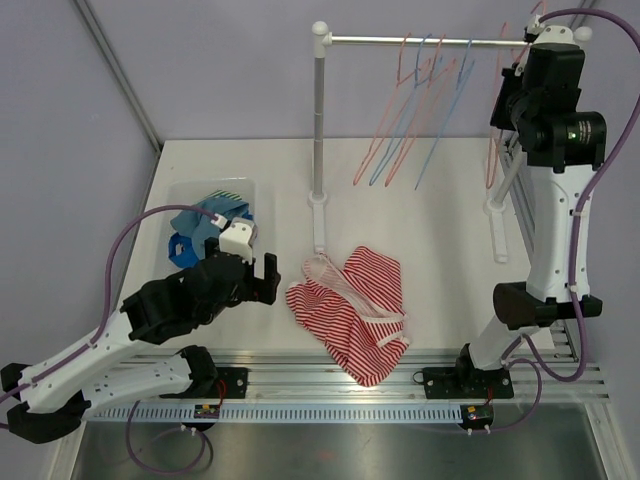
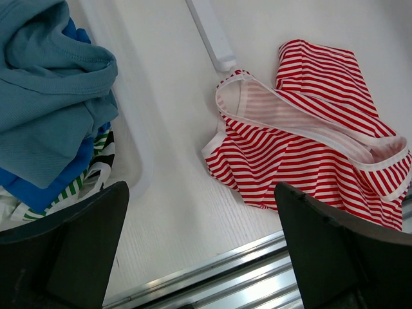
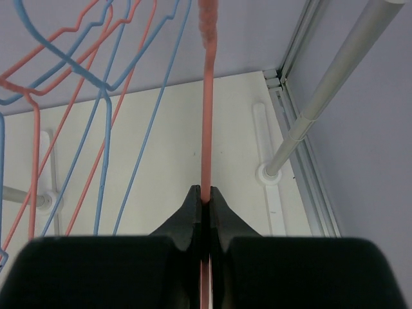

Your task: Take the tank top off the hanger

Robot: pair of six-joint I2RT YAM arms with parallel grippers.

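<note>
Landmark: left rack post (image 1: 319, 130), one, upright on its foot in the middle of the table (image 1: 430, 250).
Far left of post, bin: one clear bin (image 1: 176, 200) close to the table's left edge, just beside the side wall.
Bin contents: heaped clothes (image 2: 45, 96). I count three pieces: one teal, one blue, one green-striped. Anything underneath is hidden.
Left of post, toward the front, left gripper: the left gripper (image 2: 199, 212) has its fingers spread wide with nothing between them. It is well above bare table between bin and tank top, touching neither.
Room left of post: a bare strip of table lies between the bin wall and the tank top's edge.
Just right of post's foot, tank top: one red-and-white striped tank top (image 1: 350, 310), crumpled on the table and on no hanger. Its far edge is near the post's foot. Its near corner laps onto the front rail (image 1: 520, 372).
Right of post, high up, bar: one bar (image 1: 420, 41) runs from the post's top toward the right post (image 3: 322, 84).
On the bar, loose hangers: four loose hangers (image 1: 400, 130) as best I can count, two pink and two blue. They are bunched and crossing, all bare.
Room right of post: wide bare table under the hangers, from the tank top out to the right post's foot.
Far right of post, right gripper: the right gripper (image 3: 206, 199) has its fingers pressed together on one pink hanger (image 3: 207, 129), the thin wire pinched at the tips, up by the bar's right end.
Right edge: a track runs along the table edge just past the right post, with the wall close behind it.
</note>
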